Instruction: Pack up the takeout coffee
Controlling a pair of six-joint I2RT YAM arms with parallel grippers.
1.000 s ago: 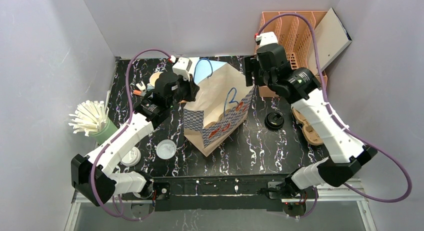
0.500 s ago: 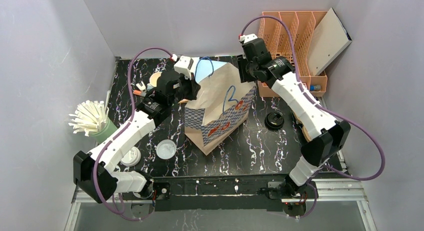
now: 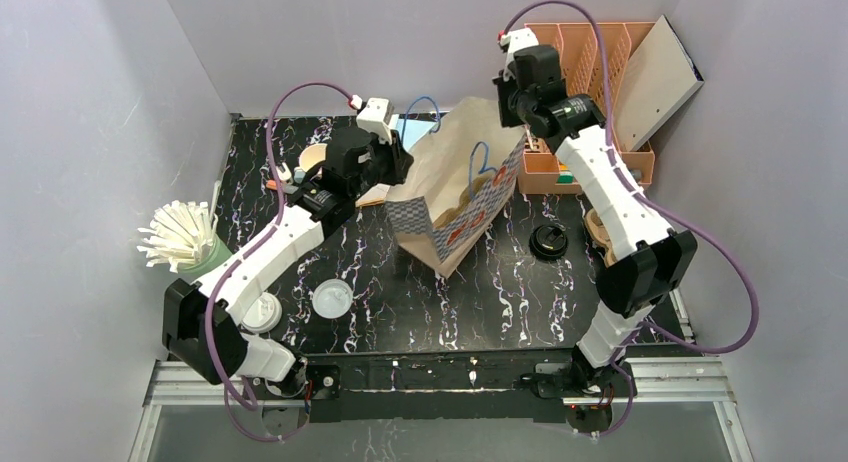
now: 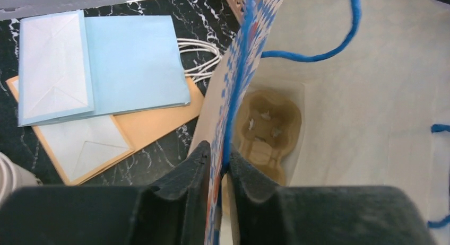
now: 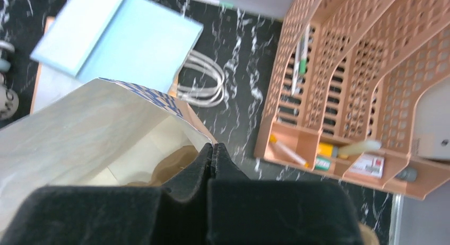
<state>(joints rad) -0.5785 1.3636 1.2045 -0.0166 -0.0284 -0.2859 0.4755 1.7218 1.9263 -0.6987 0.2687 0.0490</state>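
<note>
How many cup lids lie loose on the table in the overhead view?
3: a black lid right of the paper bag, a translucent lid left of its near end, and a white lid partly under the left arm. More may be hidden.

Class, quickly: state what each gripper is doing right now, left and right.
Left gripper: closed, fingers pinching the bag rim.
Right gripper: closed, pinching the bag's opposite rim.

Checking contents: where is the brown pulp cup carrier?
Left wrist view, centre: the brown pulp cup carrier lies on the bottom inside the blue-checkered paper bag.
</note>
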